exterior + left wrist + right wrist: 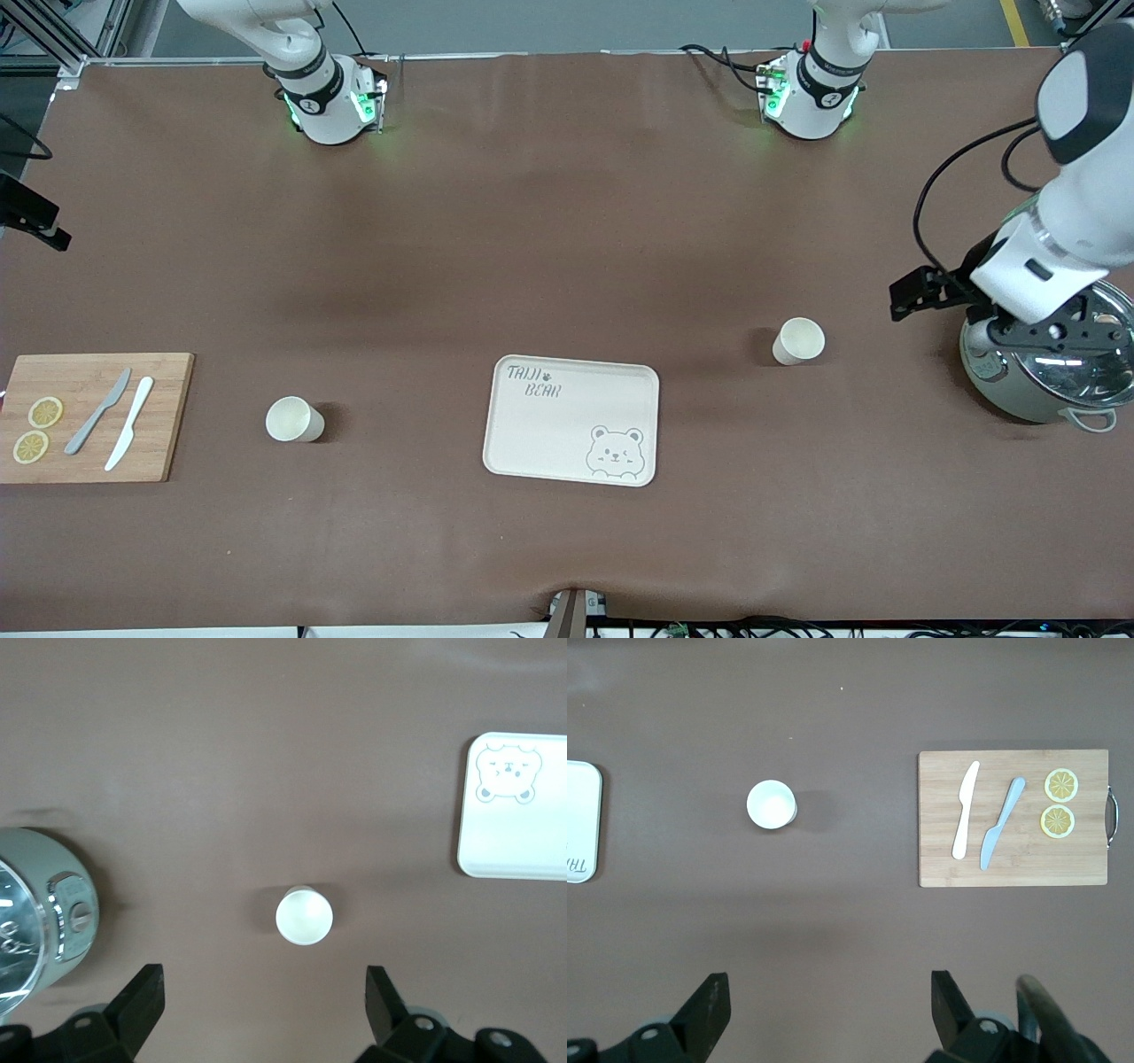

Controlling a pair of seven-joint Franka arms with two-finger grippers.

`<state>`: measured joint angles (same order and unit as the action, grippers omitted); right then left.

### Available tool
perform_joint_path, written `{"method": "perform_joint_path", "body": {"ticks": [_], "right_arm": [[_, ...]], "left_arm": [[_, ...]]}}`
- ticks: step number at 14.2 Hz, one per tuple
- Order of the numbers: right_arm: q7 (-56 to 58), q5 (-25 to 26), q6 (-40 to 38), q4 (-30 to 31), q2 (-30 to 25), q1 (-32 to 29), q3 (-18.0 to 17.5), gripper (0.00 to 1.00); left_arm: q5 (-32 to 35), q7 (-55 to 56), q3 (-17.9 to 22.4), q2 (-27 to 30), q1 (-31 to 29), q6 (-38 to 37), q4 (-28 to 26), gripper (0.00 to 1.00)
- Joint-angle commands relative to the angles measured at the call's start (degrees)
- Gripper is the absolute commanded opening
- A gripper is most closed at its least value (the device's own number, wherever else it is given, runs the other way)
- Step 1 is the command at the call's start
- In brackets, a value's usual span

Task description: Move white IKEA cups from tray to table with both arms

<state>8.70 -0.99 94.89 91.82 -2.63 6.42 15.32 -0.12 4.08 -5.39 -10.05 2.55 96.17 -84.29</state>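
Two white cups stand upright on the brown table. One cup (799, 340) is beside the bear-printed tray (571, 419) toward the left arm's end, and also shows in the left wrist view (304, 915). The other cup (295, 420) is toward the right arm's end, and also shows in the right wrist view (772, 804). My left gripper (1054, 335) (264, 983) hangs high in the air, open and empty, with its cup far below. My right gripper (830, 985) is open and empty, high over bare table. It is at the left edge of the front view.
A grey cooker pot with a shiny lid (1045, 372) (40, 912) stands at the left arm's end. A wooden cutting board (93, 416) (1013, 818) with two knives and two lemon slices lies at the right arm's end. The tray's edge shows in both wrist views (518, 815) (580, 821).
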Motion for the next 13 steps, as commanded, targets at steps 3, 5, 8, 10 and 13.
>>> {"method": "perform_joint_path", "body": {"ticks": [3, 5, 8, 10, 13], "right_arm": [[-4.9, -0.2, -1.6, -0.9, 0.0, -0.7, -0.4, 1.0], [-5.3, -0.2, -1.6, -0.9, 0.0, -0.7, -0.4, 1.0], [-5.3, -0.2, -1.7, -0.9, 0.0, -0.7, -0.4, 1.0], [-5.2, -0.2, -1.9, -0.9, -0.1, -0.8, -0.4, 1.0], [-5.3, -0.2, -2.1, -0.9, -0.1, -0.9, -0.4, 1.0]], "left_arm": [[-0.2, -2.1, 1.3, 0.6, 1.8, -7.0, 4.0, 1.0], [-0.2, -2.1, 1.5, 1.9, 2.0, -7.1, 4.0, 1.0], [-0.2, -2.1, 1.5, 2.1, 2.2, -7.1, 4.0, 1.0], [-0.1, -2.3, 1.6, 2.2, 2.4, -7.2, 4.0, 1.0], [-0.1, -2.8, 1.5, 2.5, 2.4, -7.1, 4.0, 1.0]]}}
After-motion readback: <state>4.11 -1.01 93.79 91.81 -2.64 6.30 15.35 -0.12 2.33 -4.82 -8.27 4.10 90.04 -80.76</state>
